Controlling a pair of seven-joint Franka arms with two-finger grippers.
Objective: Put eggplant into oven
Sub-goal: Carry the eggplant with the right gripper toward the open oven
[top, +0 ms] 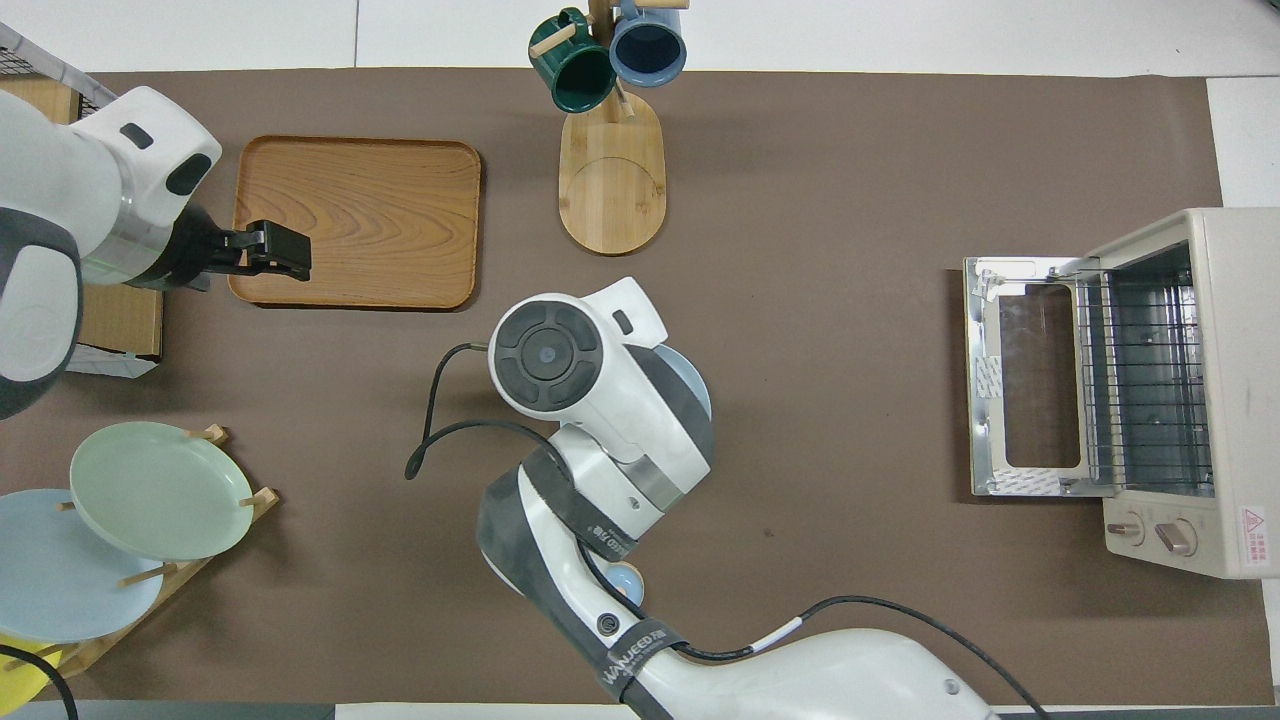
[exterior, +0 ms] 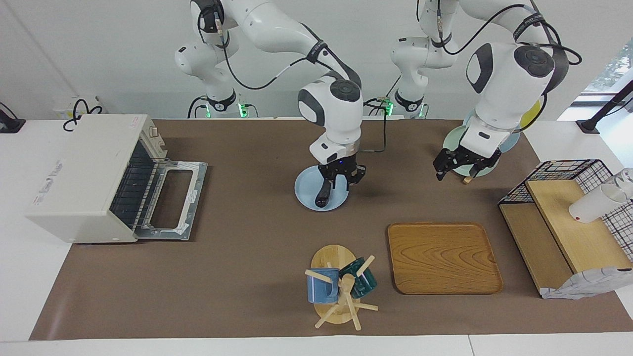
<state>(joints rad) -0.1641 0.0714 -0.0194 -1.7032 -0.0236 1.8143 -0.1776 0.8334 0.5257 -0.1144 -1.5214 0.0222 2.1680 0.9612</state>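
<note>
**Item 1: eggplant** (exterior: pixel 322 194). Lies lengthwise on a blue plate (exterior: pixel 305 192) at mid-tabletop (exterior: pixel 247 257), well apart from the oven. Only its end farther from the robots shows; the rest is covered by the right pincer.

**Item 2: right pincer** (exterior: pixel 340 182). Hovering above the plate, fingers at the eggplant's middle, judged the best balance point for lifting a long, slim thing. It is not yet clamped on the eggplant; whether it is already around it cannot be told.

**Item 3: left pincer** (exterior: pixel 457 168). Fingers apart, holding nothing. It hangs raised near the plate rack (exterior: pixel 467 175) and wooden tray (exterior: pixel 442 257), at the left arm's end. The arm is still moving away, judged to be leaving the pick-up clear.

**Item 4: oven** (exterior: pixel 79 178). Stands at the right arm's end. Its door (exterior: pixel 170 198) is folded flat onto the tabletop and its wire rack (top: pixel 1145 380) is bare, so it is ready to receive.

**Status:** the grasp is still to come, with 3 steps left, grasping, carrying and placing. The glossy skin may slip.
</note>
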